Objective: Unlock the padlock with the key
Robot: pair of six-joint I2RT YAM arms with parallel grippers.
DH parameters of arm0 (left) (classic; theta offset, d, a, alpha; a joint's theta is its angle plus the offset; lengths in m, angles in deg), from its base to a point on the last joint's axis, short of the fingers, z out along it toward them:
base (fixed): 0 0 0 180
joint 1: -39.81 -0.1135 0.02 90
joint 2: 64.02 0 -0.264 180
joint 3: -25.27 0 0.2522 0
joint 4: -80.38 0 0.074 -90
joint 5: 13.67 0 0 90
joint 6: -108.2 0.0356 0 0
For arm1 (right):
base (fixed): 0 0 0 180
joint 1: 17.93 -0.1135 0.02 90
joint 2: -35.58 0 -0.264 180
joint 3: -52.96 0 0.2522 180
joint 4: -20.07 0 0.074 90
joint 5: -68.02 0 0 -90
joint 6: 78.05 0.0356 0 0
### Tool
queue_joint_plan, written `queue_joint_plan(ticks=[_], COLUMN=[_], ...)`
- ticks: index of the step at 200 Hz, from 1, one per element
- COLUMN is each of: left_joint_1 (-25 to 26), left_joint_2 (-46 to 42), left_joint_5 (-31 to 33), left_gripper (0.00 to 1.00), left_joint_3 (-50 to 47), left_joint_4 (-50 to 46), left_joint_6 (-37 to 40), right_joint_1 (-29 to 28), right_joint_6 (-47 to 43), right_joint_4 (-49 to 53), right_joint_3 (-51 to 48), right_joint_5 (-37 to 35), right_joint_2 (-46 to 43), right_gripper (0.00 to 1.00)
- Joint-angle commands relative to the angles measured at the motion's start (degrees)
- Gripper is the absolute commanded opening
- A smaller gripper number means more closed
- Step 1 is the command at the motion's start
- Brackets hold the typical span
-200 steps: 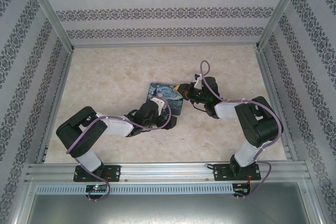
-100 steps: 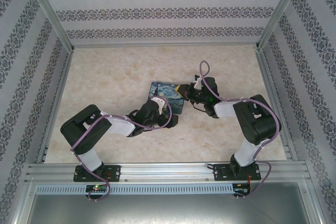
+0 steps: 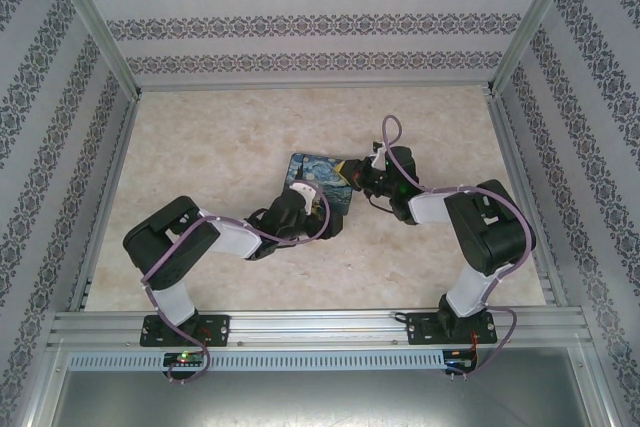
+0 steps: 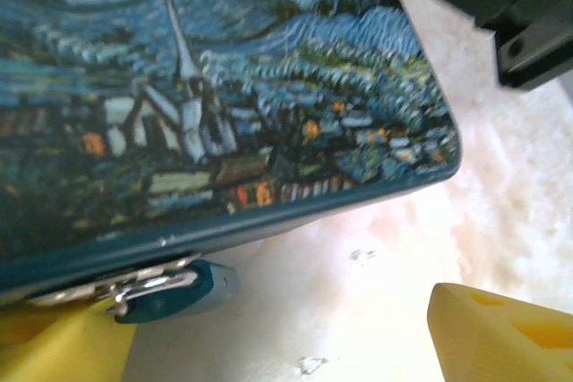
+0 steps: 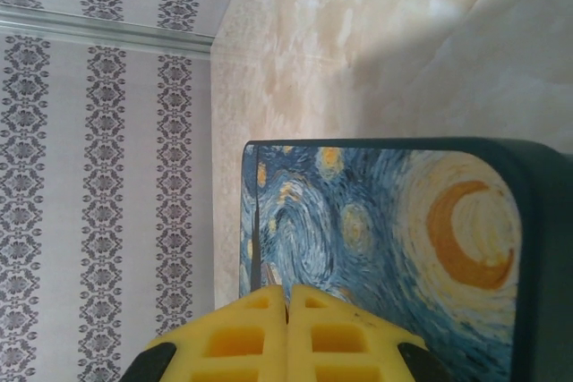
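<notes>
Swung inward since a second ago, the left arm's (image 3: 185, 237) elbow is now seen closer to the middle of the table (image 3: 210, 137), and its wrist is pressed nearer to the painted tin (image 3: 315, 172).

The left gripper (image 4: 269, 319) is held spread. One yellow pad (image 4: 54, 351) is seen low on the left and the other low on the right, with bare table between them and nothing clasped.

The padlock (image 4: 166, 292) is found at the near lower edge of the tin, tucked under its rim. Its blue body is just beside the left-hand pad, and its silvery shackle (image 4: 116, 285) is laid along the tin's side. Much of it is covered by the tin's overhang and by that pad.

The right gripper (image 5: 288, 310) is clenched, its yellow pads pressed flat together above the tin's starry lid. Whether anything slim is pinched between them cannot be told. From the left wrist it is seen over the tin's far corner.

The work area is closed in by papered walls (image 3: 300, 17).
</notes>
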Motion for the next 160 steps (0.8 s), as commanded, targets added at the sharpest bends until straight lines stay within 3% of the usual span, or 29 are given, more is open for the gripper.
queue_joint_plan(ticks=[1,59,113,160], left_joint_1=[-0.1,-0.2,-0.2,-0.2], left_joint_2=[1.0,5.0,7.1,9.5], left_joint_5=[-2.2,-1.9,-1.5,0.6], left_gripper=[0.83,0.83,0.82,0.65], left_joint_3=[-0.2,-0.6,-0.7,-1.6], left_joint_4=[8.4,14.2,14.8,17.9], left_joint_6=[-6.4,-12.4,-12.9,-16.2], right_joint_1=[0.4,0.8,1.3,1.4], right_joint_6=[-0.3,-0.2,-0.1,-0.1], right_joint_4=[-2.4,-3.3,-3.8,-4.0], right_joint_3=[0.8,0.2,-0.2,-0.5], right_joint_5=[0.5,0.8,1.2,1.2], right_joint_2=[1.3,2.0,2.1,2.2], right_gripper=[0.0,0.0,0.0,0.0])
